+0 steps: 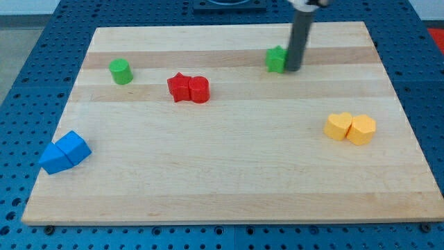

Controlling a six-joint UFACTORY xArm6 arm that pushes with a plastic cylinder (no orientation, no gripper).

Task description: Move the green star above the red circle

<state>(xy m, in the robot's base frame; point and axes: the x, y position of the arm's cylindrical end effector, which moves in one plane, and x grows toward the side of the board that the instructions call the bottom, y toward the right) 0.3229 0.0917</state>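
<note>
Claw unseen, my tip (293, 69) touches green star (276, 60) from view's right, near board (229, 167) top.

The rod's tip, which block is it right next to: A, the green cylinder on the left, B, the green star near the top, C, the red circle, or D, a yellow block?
B: my tip sits against the right side of the green star, far from the others.

The dark rod is held upright in the frame's upper right, my tip (293, 69) set down low.
</note>
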